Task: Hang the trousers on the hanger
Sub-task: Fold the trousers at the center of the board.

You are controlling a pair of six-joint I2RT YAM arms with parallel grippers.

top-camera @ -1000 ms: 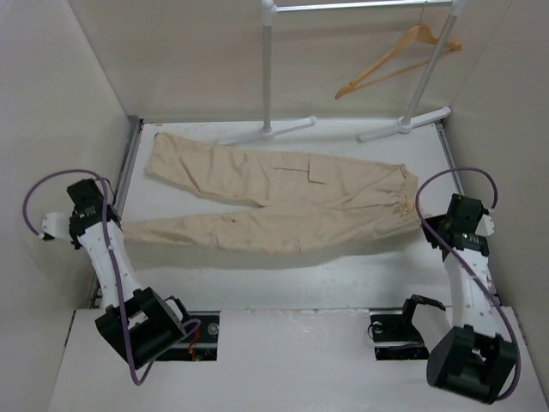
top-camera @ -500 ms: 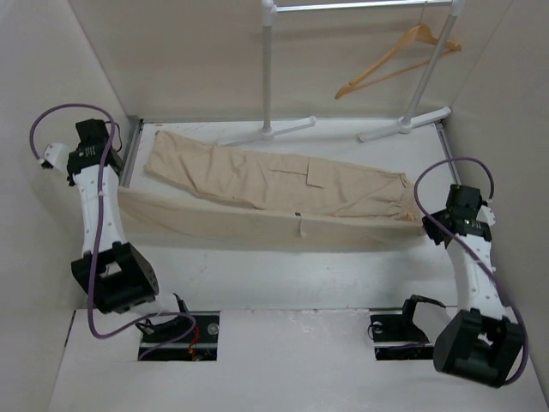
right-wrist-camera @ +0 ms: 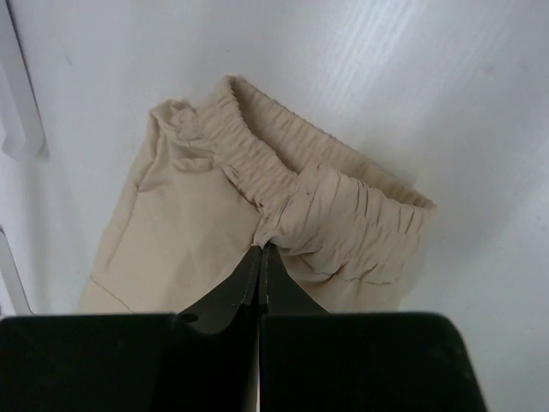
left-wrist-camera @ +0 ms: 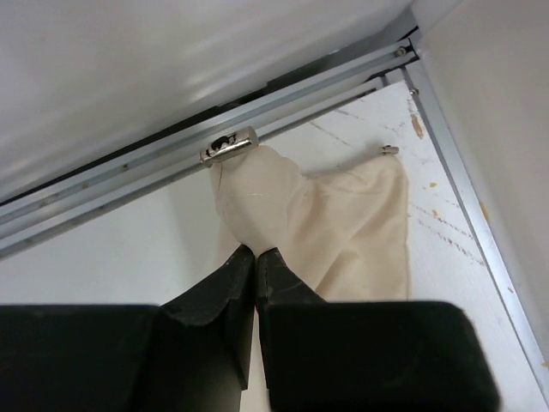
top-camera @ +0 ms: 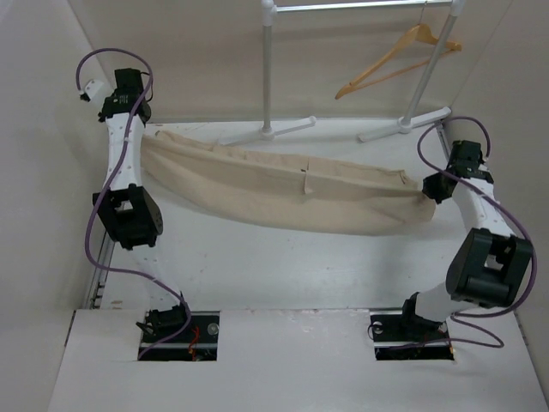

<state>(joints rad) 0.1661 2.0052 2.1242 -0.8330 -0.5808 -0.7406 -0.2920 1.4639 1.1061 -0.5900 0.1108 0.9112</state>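
Note:
The near leg of the beige trousers (top-camera: pixel 283 190) hangs lengthwise between my two grippers, sagging in the middle, while the far leg lies on the table. My left gripper (top-camera: pixel 141 129) is shut on the leg-cuff end (left-wrist-camera: pixel 257 215) at the far left. My right gripper (top-camera: pixel 426 190) is shut on the elastic waistband (right-wrist-camera: pixel 326 206) at the right. The wooden hanger (top-camera: pixel 396 58) hangs by its hook from the white rack's top bar at the back right, well apart from both grippers.
The white clothes rack (top-camera: pixel 268 77) stands at the back, its two feet (top-camera: pixel 403 124) on the table's far part. White walls close in on the left, right and back. A metal rail (left-wrist-camera: pixel 283 94) runs along the table's left edge.
The left gripper has risen and both have moved towards the back with the trousers. The near leg came off the table and is now being carried over the far one, which still lies there. The left arm swung furthest back.

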